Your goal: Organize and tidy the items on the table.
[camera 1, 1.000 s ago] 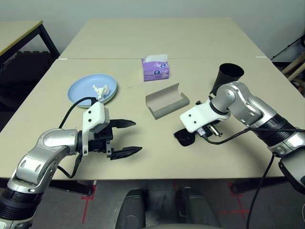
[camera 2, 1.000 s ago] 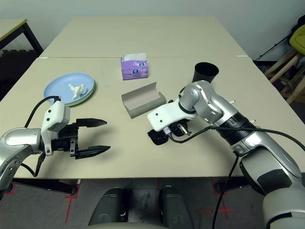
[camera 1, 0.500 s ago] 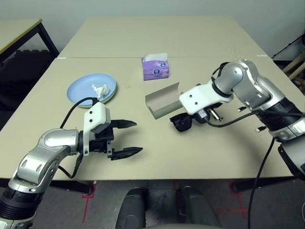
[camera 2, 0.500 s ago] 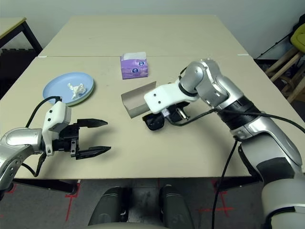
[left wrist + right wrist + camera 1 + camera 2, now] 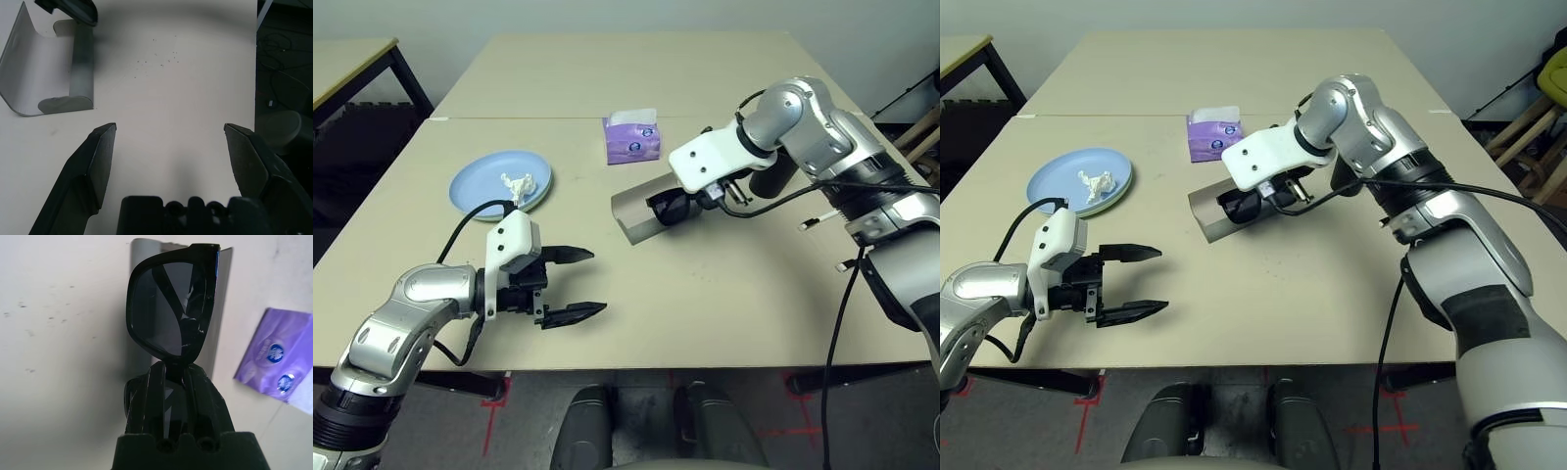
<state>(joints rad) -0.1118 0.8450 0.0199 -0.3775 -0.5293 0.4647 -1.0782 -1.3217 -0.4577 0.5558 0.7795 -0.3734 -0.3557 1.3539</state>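
Sunglasses: black sunglasses (image 5: 171, 318), folded, are gripped by right end effector (image 5: 173, 374); its two fingers are clenched on the frame near one lens. In the head views the pair hangs just over the open grey glasses case (image 5: 636, 211), at its right end. I cannot tell if it touches the case or not.
Right arm: reaches from the right side across the table (image 5: 724, 304) twd the middle, end effector pointing down and to the left.
Glasses case: lies open on the table near the centre, hollow side up, just in front of the tissue pack (image 5: 631, 142). In left wrist view it shows as a curved grey shell (image 5: 44, 73) w/ a dark piece of the sunglasses at its far end.
Left end effector: (image 5: 570, 284) released, the two black fingers wide apart, nothing between them. It is low over the near part of the table, left of centre, pointing to the right. Well apart from the case.
Plates: light blue plate (image 5: 475, 186) sits on the left part of the table, behind the left arm. Crumpled white paper wad (image 5: 517, 184) lies on it, twd its right side. Thin greenish rim shows under the blue plate, maybe a 2nd plate, I cannot tell for sure.
Tissue pack: purple, w/ white tissue sticking out on top, stands near the seam of the table.
Cup: black cup (image 5: 773, 176) is behind the right arm, mostly hidden by it.
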